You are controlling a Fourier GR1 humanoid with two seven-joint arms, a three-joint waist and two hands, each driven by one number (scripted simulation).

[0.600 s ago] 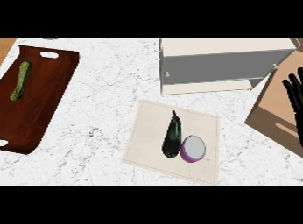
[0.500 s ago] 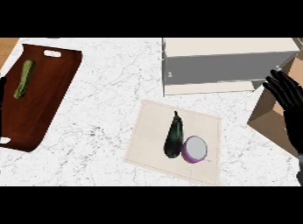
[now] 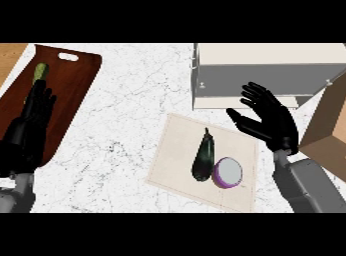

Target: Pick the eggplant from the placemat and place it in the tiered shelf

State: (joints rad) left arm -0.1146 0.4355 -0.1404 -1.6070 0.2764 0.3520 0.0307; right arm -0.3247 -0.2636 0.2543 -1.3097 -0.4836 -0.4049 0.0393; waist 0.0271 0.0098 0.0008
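White marble counter (image 3: 124, 150) was seen to fill most of the head view, with a strip of wooden surface (image 3: 0, 60) bordering it at the upper left.

1. The tiered shelf (image 3: 268, 82), cream on top with a grey front, was located at the upper right of the counter.
2. A dark brown cutting board (image 3: 76, 85) with a handle slot at its far end was laid at a slant on the left side.
3. A cardboard box (image 3: 338, 125) was positioned at the right edge, just beside the shelf.
4. A beige placemat (image 3: 176, 170) was laid near the centre, below the shelf and slightly rotated.
5. The right hand (image 3: 270, 120) was held over the far right corner of the placemat, in front of the shelf. Its fingers were spread and straight, with the thumb extended to the left. Nothing was held, and the hand was kept apart from the eggplant.
6. The left hand (image 3: 30, 125) was held over the left part of the cutting board, with its fingers straight, close together and empty.
7. The eggplant (image 3: 202, 159) was found lying on the placemat, stem end pointed away from the robot.
8. A halved red onion (image 3: 228, 171) was placed cut face up, touching the right side of the eggplant.
9. A green vegetable (image 3: 40, 71) was laid on the cutting board, just beyond the left fingertips.
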